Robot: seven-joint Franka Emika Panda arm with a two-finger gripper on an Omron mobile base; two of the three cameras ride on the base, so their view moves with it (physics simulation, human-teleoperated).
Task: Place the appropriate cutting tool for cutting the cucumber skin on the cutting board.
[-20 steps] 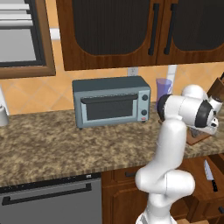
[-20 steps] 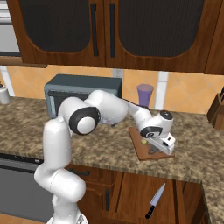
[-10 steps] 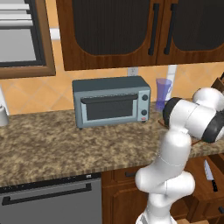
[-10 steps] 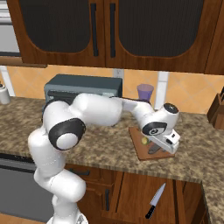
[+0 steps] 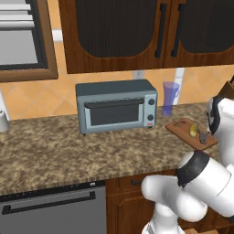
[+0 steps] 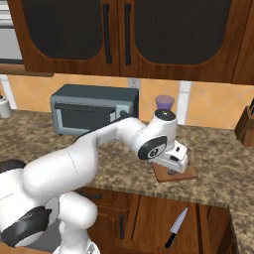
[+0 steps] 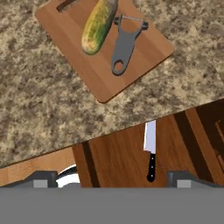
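My gripper hangs wide open and empty above the worktop edge. Ahead of it the peeler lies flat on the cutting board, just beside the cucumber, possibly touching. Below the gripper, a knife lies in the open drawer.
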